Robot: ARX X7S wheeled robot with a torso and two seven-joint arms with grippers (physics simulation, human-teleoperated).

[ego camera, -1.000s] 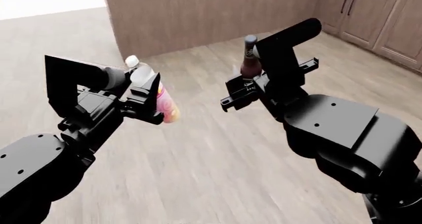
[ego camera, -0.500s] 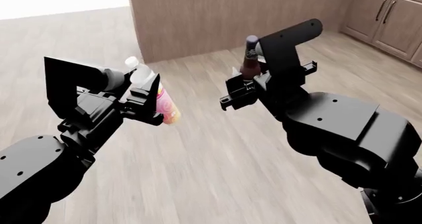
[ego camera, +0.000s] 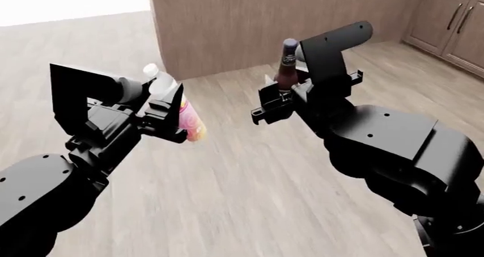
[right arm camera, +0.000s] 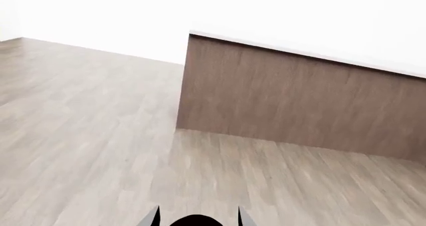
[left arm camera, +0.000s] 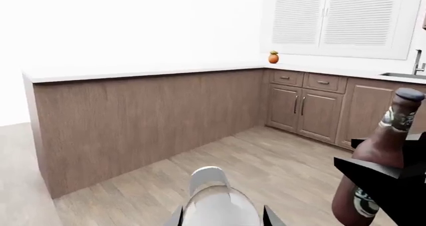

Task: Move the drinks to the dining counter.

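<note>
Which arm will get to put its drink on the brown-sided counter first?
Probably right: its tool holds the dark brown glass bottle nearer the wood-panelled counter than the left tool's pink-and-yellow bottle.

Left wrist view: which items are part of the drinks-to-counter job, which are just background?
Job:
- pink-and-yellow bottle, held in left gripper
- beer bottle, held in right gripper
- dining counter, wood-panel sides

Background:
- orange fruit on the far counter
- handled cabinets
- sink faucet

Head view looks down over both arms; both wrist views face dining counter point(left arm camera: 146, 111) ahead.
</note>
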